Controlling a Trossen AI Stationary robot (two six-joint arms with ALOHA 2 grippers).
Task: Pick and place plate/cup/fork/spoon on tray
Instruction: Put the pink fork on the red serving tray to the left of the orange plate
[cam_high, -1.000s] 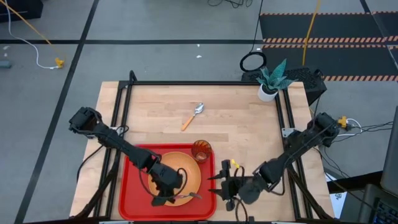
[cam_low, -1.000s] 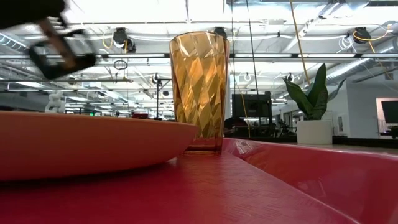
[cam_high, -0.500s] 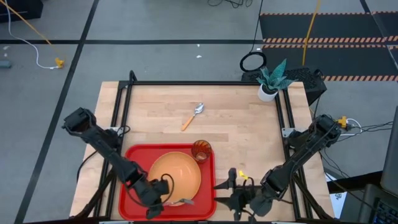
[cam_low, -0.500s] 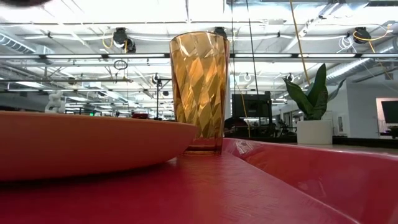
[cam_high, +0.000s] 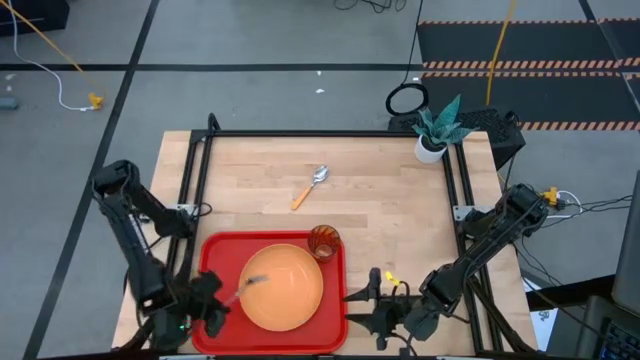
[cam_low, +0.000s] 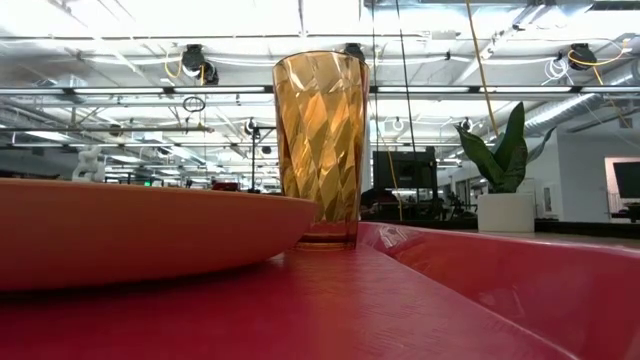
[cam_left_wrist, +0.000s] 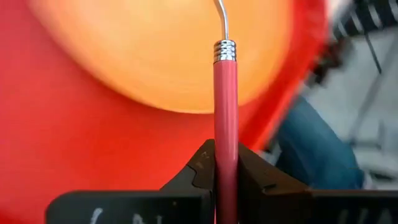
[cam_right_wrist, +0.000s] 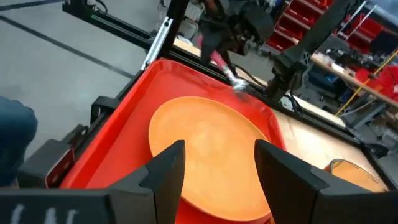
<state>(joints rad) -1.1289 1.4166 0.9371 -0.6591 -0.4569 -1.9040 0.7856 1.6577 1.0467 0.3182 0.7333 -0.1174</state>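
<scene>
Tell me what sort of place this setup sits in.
Probably a robotics lab or workshop in an open industrial hall. The low view shows exposed ceiling pipes and strip lights, the high view a grey concrete floor with black-and-orange hazard striping, and the right wrist view red storage bins.

Two dark, slim multi-jointed arms, black two-finger left gripper (cam_left_wrist: 225, 177) with angular moulded pads, white scrawled markings behind them, right gripper (cam_right_wrist: 214, 174) with broad black fingers, yellow tag behind it
</scene>
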